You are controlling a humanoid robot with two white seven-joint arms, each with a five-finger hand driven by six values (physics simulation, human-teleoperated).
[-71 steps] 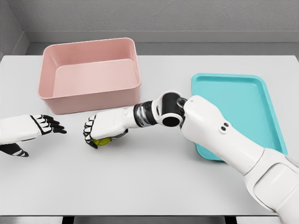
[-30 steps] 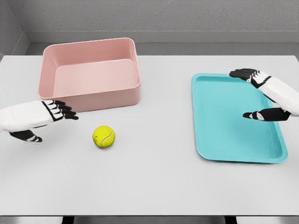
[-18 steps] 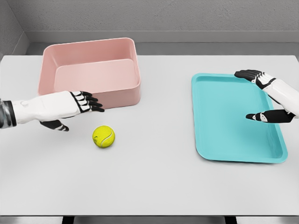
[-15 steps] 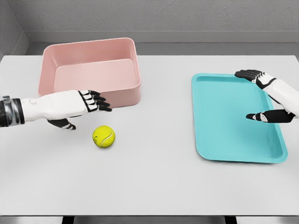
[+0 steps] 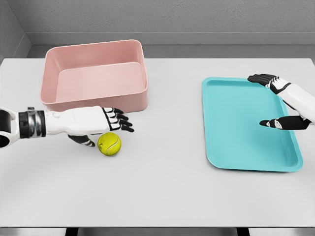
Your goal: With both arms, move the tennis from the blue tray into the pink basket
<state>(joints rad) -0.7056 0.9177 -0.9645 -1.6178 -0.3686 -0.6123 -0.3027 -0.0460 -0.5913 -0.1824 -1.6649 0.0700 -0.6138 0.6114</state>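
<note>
A yellow tennis ball [image 5: 109,144] rests on the white worktop [image 5: 162,191] just before the pink basket [image 5: 95,77]. The left hand [image 5: 93,124], fingers spread wide, hovers over it; it should lower squarely before closing. The right hand [image 5: 288,105] waits open over the blue tray [image 5: 231,147].

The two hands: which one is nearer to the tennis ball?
The left hand, reaching just above the tennis ball; the right hand is over the blue tray.
</note>
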